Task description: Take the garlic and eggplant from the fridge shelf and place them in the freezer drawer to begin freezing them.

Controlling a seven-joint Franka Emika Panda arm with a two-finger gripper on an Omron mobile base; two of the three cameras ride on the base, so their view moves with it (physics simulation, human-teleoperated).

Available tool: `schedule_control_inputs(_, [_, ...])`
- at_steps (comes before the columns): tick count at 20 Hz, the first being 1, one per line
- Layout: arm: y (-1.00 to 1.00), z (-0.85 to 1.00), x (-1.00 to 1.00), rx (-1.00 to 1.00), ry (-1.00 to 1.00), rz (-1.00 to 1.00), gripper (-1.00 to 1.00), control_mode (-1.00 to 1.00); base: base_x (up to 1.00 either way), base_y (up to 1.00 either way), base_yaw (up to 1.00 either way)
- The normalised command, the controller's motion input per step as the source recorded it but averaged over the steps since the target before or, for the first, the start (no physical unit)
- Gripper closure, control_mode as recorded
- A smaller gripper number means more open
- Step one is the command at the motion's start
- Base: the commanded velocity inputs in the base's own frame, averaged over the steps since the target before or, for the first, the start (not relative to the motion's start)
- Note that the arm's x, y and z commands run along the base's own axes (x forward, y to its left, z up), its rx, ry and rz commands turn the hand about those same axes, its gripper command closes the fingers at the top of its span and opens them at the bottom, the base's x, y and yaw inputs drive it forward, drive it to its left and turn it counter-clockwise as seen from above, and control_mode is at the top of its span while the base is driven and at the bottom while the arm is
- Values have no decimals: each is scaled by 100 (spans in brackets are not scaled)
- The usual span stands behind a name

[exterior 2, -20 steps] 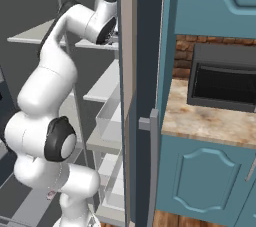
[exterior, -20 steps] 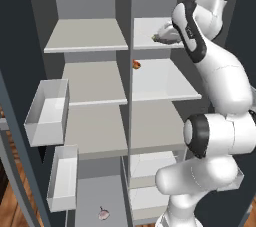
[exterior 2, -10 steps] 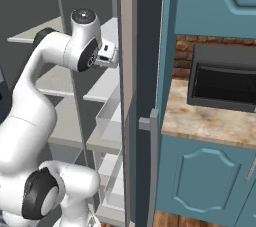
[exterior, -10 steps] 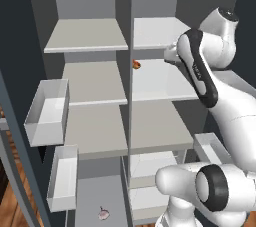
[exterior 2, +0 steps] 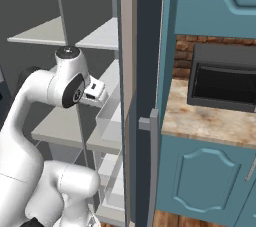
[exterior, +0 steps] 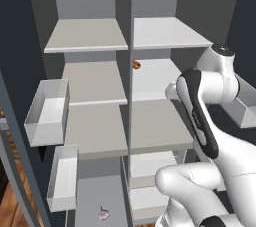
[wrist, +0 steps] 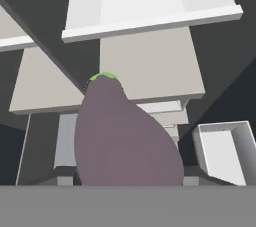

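In freezer drawer (exterior: 95, 198): garlic (exterior: 104, 213), room beside.

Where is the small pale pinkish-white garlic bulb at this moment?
The pale pinkish-white garlic bulb lies at the bottom of the left base view, on the grey floor of the big freezer drawer, below the lower pale door bin.

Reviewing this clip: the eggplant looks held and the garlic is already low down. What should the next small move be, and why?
Probably lower the arm toward the freezer drawer at the bottom. The hand view shows the eggplant close against the camera, apparently held, with shelves below it. The garlic already lies in that drawer, so only the eggplant remains. The small orange-red item stays on its shelf.
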Motion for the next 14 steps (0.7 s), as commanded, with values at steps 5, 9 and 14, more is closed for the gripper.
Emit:
schedule_control_inputs(5, [0,0,0,0,0,0,100,-100,0,0,0])
schedule_control_inputs(9, [0,0,-5,0,0,0,100,100,-51,-8,1])
schedule_control_inputs(14, [0,0,0,0,0,0,100,100,-78,-8,14])
